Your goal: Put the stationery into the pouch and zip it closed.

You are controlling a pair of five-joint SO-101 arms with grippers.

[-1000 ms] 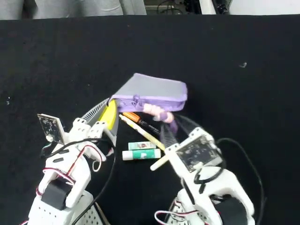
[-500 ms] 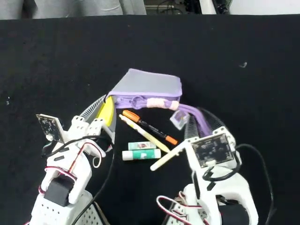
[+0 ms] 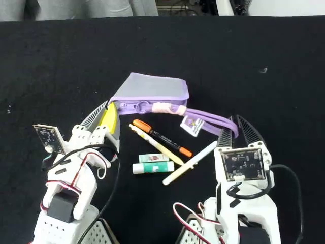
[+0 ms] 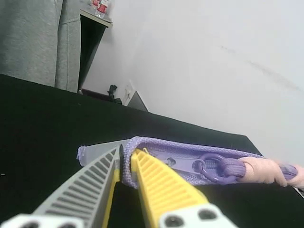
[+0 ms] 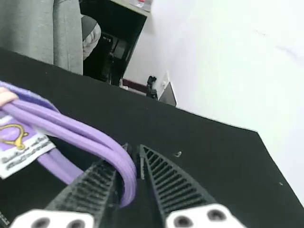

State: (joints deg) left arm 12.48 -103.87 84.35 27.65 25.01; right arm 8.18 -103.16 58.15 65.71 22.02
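Yellow-fingered, my left gripper (image 3: 107, 118) is clamped on the left corner of the purple pouch (image 3: 150, 94), which lies left of centre. Just nearer lie the pens (image 3: 162, 138) and two green-labelled sticks (image 3: 152, 167), all outside it. Further right, my right gripper (image 3: 238, 131) pinches the pouch's strap (image 3: 210, 119) tight. I can't make out how far the zip (image 3: 144, 107) is open.

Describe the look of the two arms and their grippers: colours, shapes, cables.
The left arm and right arm are white, with black motors, red and black wires and a dark wrist board each. The left gripper has ribbed jaws, one yellow, one grey; the right gripper's are both black.
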